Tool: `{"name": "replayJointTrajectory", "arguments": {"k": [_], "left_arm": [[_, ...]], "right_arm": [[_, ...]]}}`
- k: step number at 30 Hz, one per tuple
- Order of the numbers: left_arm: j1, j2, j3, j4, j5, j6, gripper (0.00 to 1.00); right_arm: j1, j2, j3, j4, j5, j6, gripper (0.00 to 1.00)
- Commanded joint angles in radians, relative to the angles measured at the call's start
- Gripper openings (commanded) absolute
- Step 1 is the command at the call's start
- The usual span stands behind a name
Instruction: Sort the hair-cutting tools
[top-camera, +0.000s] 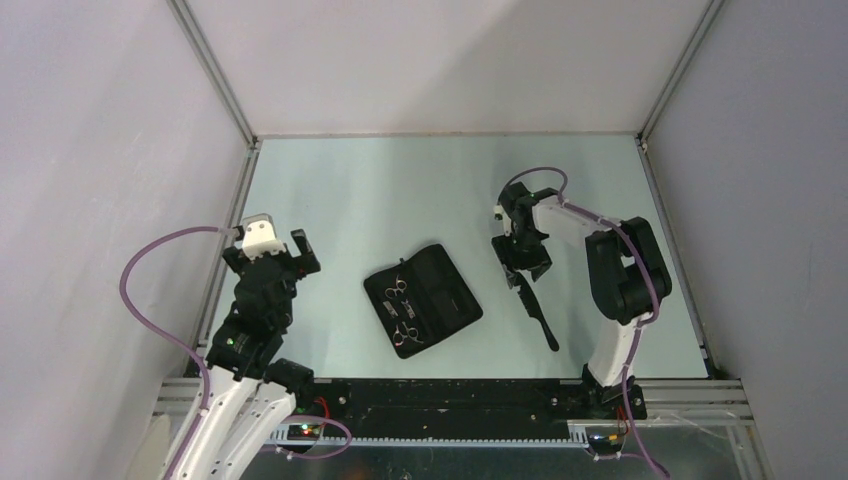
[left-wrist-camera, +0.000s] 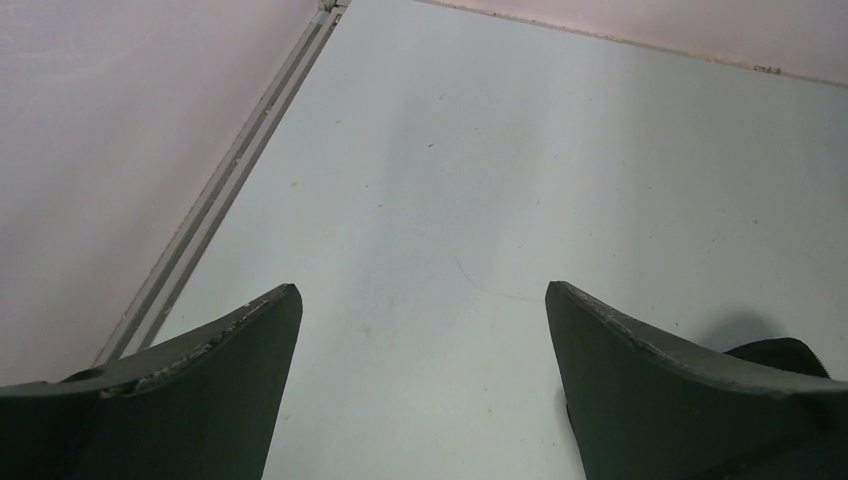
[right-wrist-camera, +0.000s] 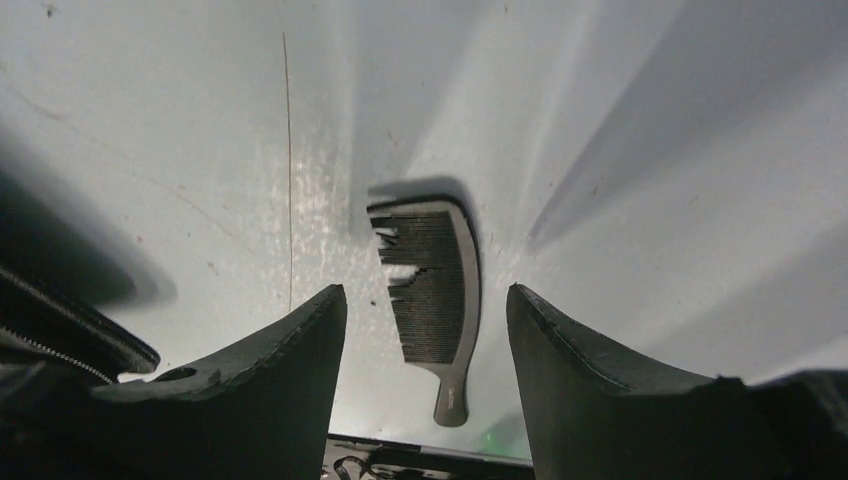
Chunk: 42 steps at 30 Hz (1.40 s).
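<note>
Two small silver scissors (top-camera: 396, 287) (top-camera: 407, 333) lie on the open black zip case (top-camera: 440, 290) in the middle of the table. A black comb (top-camera: 538, 312) lies on the table to the right of the case. In the right wrist view the comb (right-wrist-camera: 432, 290) lies flat between and below the fingers, apart from them. My right gripper (top-camera: 527, 262) (right-wrist-camera: 427, 305) hovers open over the comb's far end. My left gripper (top-camera: 272, 250) (left-wrist-camera: 423, 295) is open and empty at the left, over bare table.
The table's left metal rail (left-wrist-camera: 215, 195) runs beside the left gripper. A corner of the case (right-wrist-camera: 60, 325) shows at the left of the right wrist view. The table's near edge with black cabling (right-wrist-camera: 400, 455) lies just beyond the comb's handle.
</note>
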Motion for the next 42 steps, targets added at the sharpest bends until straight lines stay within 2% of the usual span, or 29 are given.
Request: {"name": "replayJointTrajectory", "arguments": {"k": [1,7,15,27,36,42], "left_arm": [[0.007,0.002,-0.002,0.031,0.004,0.014,0.99],[0.007,0.004,-0.003,0.03,0.007,0.016,0.99],[0.008,0.004,-0.003,0.031,0.007,0.018,0.99],[0.008,0.002,-0.005,0.03,0.006,0.019,0.99],[0.008,0.002,-0.005,0.03,0.007,0.019,0.99],[0.008,0.002,-0.005,0.031,0.007,0.019,0.98]], "right_arm": [[0.006,0.035,0.051,0.034,0.027,-0.029,0.64],[0.021,0.081,0.057,0.052,0.077,-0.039,0.64],[0.026,0.114,0.055,0.053,0.075,-0.043,0.55],[0.004,0.105,0.054,0.049,0.043,-0.076,0.31],[0.009,-0.022,0.056,0.049,0.043,-0.08,0.11],[0.016,-0.101,0.058,0.039,0.043,-0.076,0.05]]}}
